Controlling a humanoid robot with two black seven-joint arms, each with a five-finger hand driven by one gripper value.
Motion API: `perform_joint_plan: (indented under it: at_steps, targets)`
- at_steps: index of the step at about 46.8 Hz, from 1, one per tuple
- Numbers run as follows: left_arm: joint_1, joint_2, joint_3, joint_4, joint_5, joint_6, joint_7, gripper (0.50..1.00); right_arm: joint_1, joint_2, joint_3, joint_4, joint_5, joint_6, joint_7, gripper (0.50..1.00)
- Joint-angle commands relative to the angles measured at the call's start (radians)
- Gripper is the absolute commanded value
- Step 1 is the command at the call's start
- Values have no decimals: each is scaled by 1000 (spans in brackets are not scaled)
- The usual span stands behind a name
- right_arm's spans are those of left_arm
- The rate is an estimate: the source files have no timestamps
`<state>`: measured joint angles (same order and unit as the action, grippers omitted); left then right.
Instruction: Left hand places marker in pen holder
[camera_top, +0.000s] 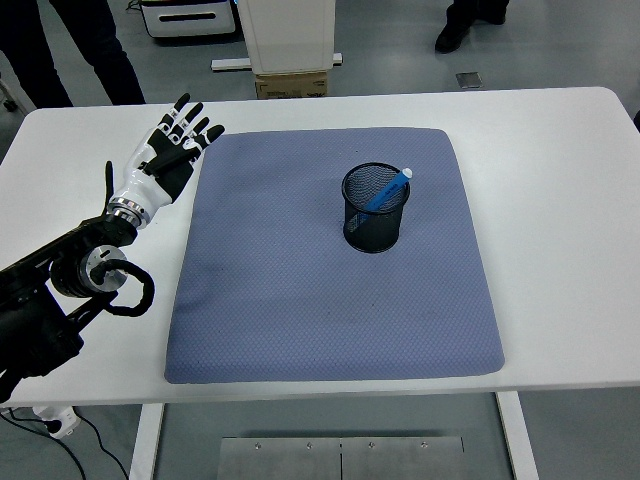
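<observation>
Table: white, and it carries all you need to watch; a grey-blue mat covers its middle and stops short of every edge.

Left hand: over the table's far-left part, just off the mat's far-left corner. You can see the fingers spread apart and pointing toward the far edge, with nothing in them.

Right hand: not in the picture.

Pen holder: black wire mesh, upright on the mat, a little toward the far edge and right of centre. It looks light and stiff, so judge that a knock on the rim could tip or slide it.

Marker: blue barrel with a pale cap, already standing inside the pen holder, leaning against its right rim with the cap end poking above it. The placing looks done to you from how it lies.

Handling: expect a light, rigid, smooth plastic barrel that can slip or roll. If you must retake it, pinch the capped upper end that shows above the rim, and lift straight up, so the mesh does not come with it.

Marker to hand: well apart. The marker sits to the hand's right and nearer the table's middle, with a broad stretch of mat between them.
</observation>
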<state>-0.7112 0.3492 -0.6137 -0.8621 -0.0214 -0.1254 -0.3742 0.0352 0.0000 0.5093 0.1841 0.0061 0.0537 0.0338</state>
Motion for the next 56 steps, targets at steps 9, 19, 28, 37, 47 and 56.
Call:
perform_joint_plan:
  at_steps: [9,19,28,37,47,56]
  targets:
    - [52,65,-57,0,-2,-46,0,1000,0,0,0,0,0,0,0,1000]
    - [59,85,-81,0,-2,-60,0,1000,0,0,0,0,0,0,0,1000]
    - [59,86,-81,0,0,-60,0,1000,0,0,0,0,0,0,0,1000]
    - [59,86,-83,0,0,-60,0,1000,2,0,-2,1,-3,0,0,1000]
    - [59,97,-83,0,0,-60,0,1000,5,0,0,0,0,0,1,1000]
    - [59,99,-81,0,1,-60,0,1000,9,0,5,0,3,0,-3,1000]
